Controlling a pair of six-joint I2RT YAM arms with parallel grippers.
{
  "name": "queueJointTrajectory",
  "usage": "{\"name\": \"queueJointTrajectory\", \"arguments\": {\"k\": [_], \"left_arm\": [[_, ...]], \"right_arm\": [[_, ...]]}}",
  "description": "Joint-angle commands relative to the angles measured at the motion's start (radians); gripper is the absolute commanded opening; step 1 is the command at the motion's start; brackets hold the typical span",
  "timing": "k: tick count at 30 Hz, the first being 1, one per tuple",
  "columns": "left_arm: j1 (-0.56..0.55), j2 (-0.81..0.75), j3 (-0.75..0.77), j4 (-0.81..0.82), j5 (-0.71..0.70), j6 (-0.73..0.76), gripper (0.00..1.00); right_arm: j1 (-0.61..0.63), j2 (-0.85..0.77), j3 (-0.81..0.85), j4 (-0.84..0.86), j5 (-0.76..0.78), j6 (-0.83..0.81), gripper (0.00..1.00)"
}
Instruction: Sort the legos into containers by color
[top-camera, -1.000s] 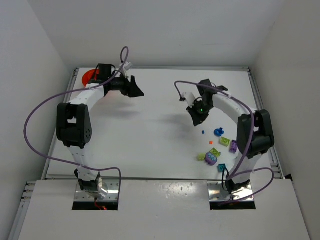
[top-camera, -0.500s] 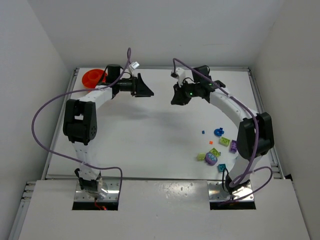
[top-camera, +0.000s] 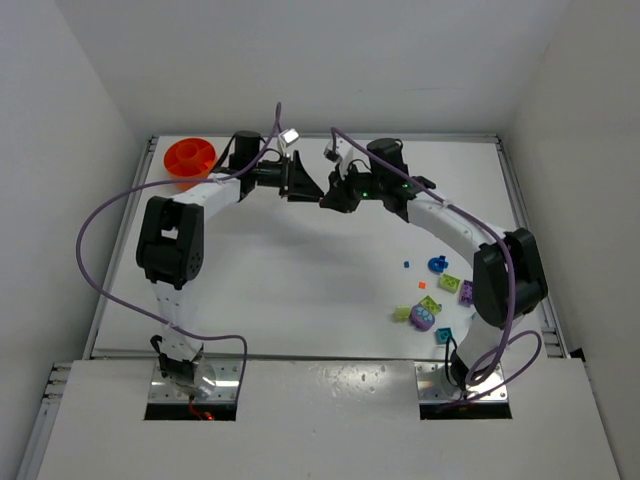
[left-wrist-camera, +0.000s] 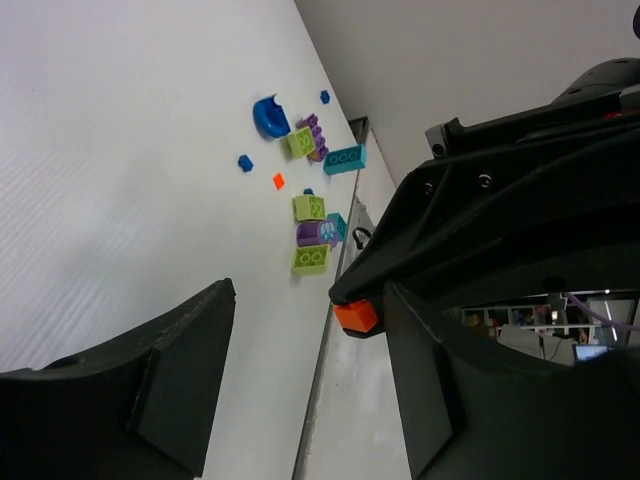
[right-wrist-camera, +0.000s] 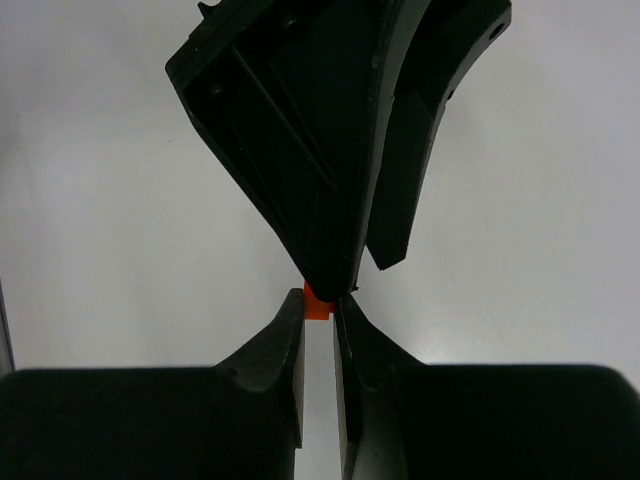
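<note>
A second before, the left pincer (top-camera: 308, 188) had hung by the orange bowl (top-camera: 189, 157) at the far left corner and the right pincer (right-wrist-camera: 318, 299) had hovered mid-tabletop near the loose legos (top-camera: 432, 300). Since then both arms had swung to the back centre, and their tips now met there nose to nose. The right pincer was clamped on a tiny orange brick (left-wrist-camera: 355, 317), pinched at its very fingertips above the surface. The left pincer stood open, its two fingers (right-wrist-camera: 290, 150) spread on either side of that brick; whether one of them already touched it could not be told. With the left arm moved away, the bowl showed whole, while the lime, purple, blue and teal pieces lay as before, near the right arm's base. The tabletop (top-camera: 300, 280) was plain matte white with a metal rail along its sides, closed in by bare white walls (top-camera: 300, 60) on three sides. A white board (top-camera: 330, 400) at the near edge carried the two arm bases in cut-outs. Purple cables (top-camera: 85, 240) looped off both arms. Small white tags (top-camera: 291, 134) on the cables near the wrists were too small to read.
</note>
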Motion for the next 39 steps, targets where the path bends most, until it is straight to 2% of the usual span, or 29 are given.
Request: {"name": "queueJointTrajectory", "arguments": {"k": [1,7,13,19,22,26,32,34,35,36,39], "left_arm": [[0.004,-0.008,0.037,0.039,0.038,-0.036,0.64],[0.004,0.012,0.037,0.049,0.100,-0.054,0.54],[-0.015,0.043,0.059,0.036,0.207,-0.064,0.50],[-0.024,0.083,0.109,-0.105,0.314,0.008,0.46],[-0.033,0.092,0.109,-0.131,0.344,0.018,0.40],[-0.033,0.092,0.118,-0.154,0.370,0.041,0.27],[-0.043,0.101,0.109,-0.165,0.403,0.041,0.22],[-0.043,0.101,0.109,-0.165,0.404,0.041,0.25],[-0.043,0.101,0.109,-0.165,0.404,0.041,0.33],[-0.043,0.101,0.109,-0.165,0.404,0.041,0.37],[-0.043,0.101,0.100,-0.165,0.404,0.031,0.43]], "right_arm": [[0.016,-0.052,0.000,0.113,0.003,-0.001,0.00],[0.034,-0.052,-0.009,0.131,0.048,-0.010,0.00],[0.045,-0.072,-0.064,0.194,0.138,-0.019,0.00],[0.054,-0.081,-0.114,0.280,0.189,-0.028,0.00],[0.054,-0.090,-0.137,0.309,0.198,-0.028,0.00],[0.063,-0.090,-0.157,0.338,0.223,-0.028,0.00],[0.063,-0.090,-0.193,0.435,0.293,-0.028,0.00],[0.063,-0.100,-0.206,0.480,0.321,-0.028,0.00],[0.063,-0.100,-0.215,0.489,0.332,-0.028,0.00],[0.063,-0.100,-0.215,0.498,0.332,-0.028,0.00],[0.063,-0.100,-0.215,0.521,0.352,-0.028,0.00]]}}
